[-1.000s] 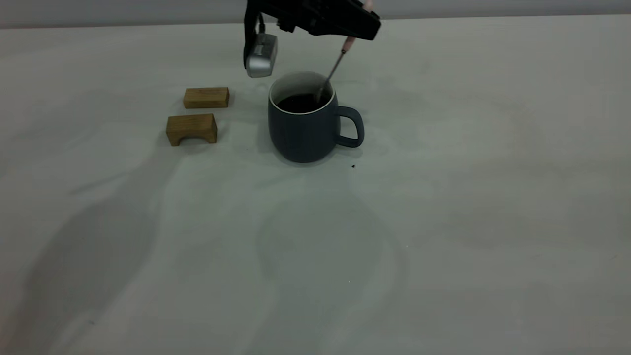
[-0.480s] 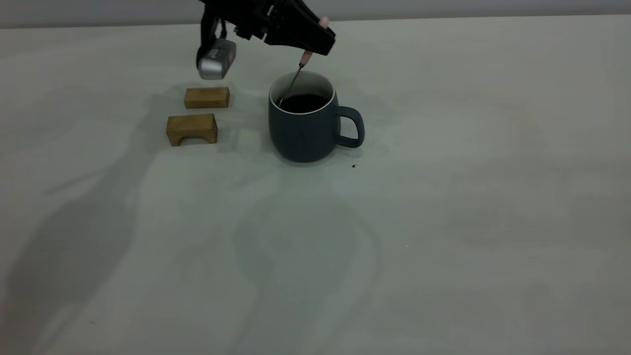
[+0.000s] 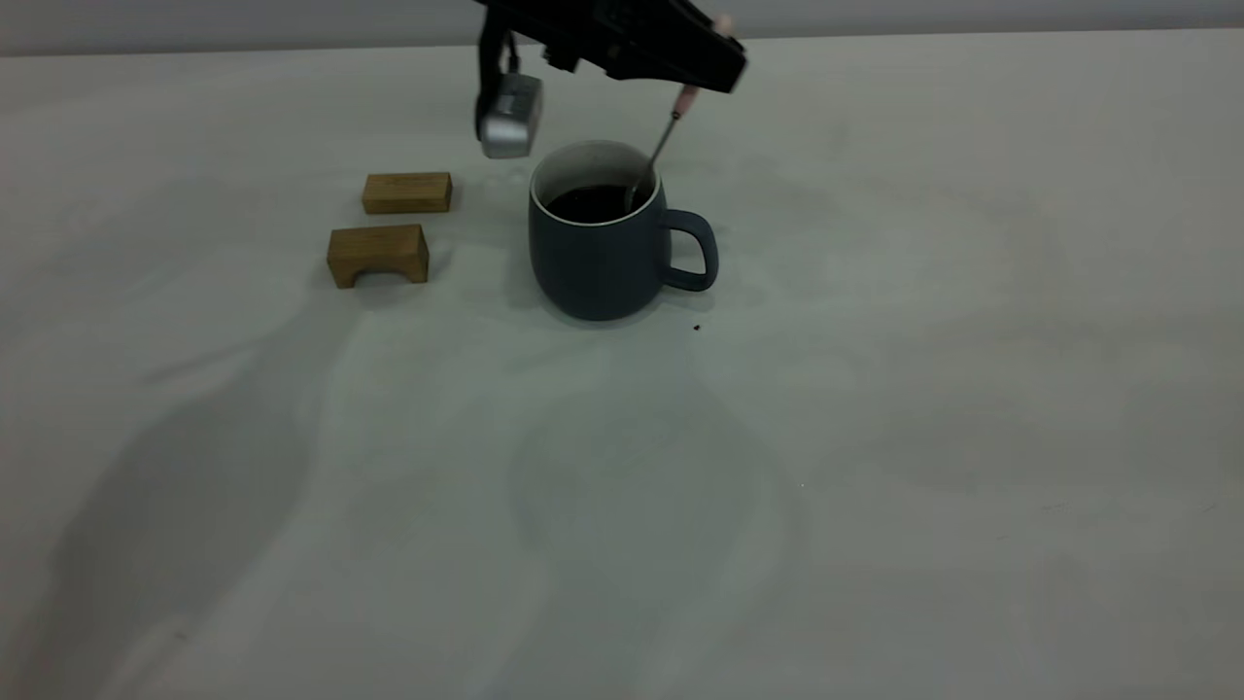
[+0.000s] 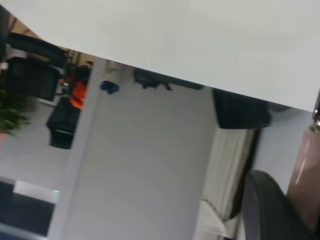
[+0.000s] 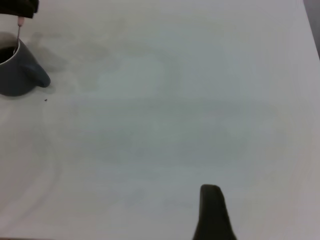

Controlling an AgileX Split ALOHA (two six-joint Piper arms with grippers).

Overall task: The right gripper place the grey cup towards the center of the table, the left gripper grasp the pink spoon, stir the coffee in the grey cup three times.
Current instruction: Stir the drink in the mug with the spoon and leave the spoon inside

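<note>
While the pink spoon (image 3: 671, 126) leans with its metal bowl dipped into the coffee (image 3: 591, 203), we see its pale handle clamped in the left tool (image 3: 721, 53), whose black jaws are closed on it just above the grey cup (image 3: 598, 255). That cup stands upright on the counter (image 3: 875, 389), near the middle of its far half, with its loop handle turned toward the right arm's side. Dark liquid sits below the white inner rim, and the spoon's neck crosses the rim on the handle side. A silver camera part (image 3: 508, 115) hangs from the left arm beside the cup. Two tan wooden blocks (image 3: 394, 224) lie apart from the cup on the left arm's side, one flat, one arched. A tiny dark speck (image 3: 696, 328) marks the counter just by the cup's base. From the right wrist view only one dark finger of the right tool (image 5: 212, 212) shows, well away from the cup; we cannot tell how far it is open.
</note>
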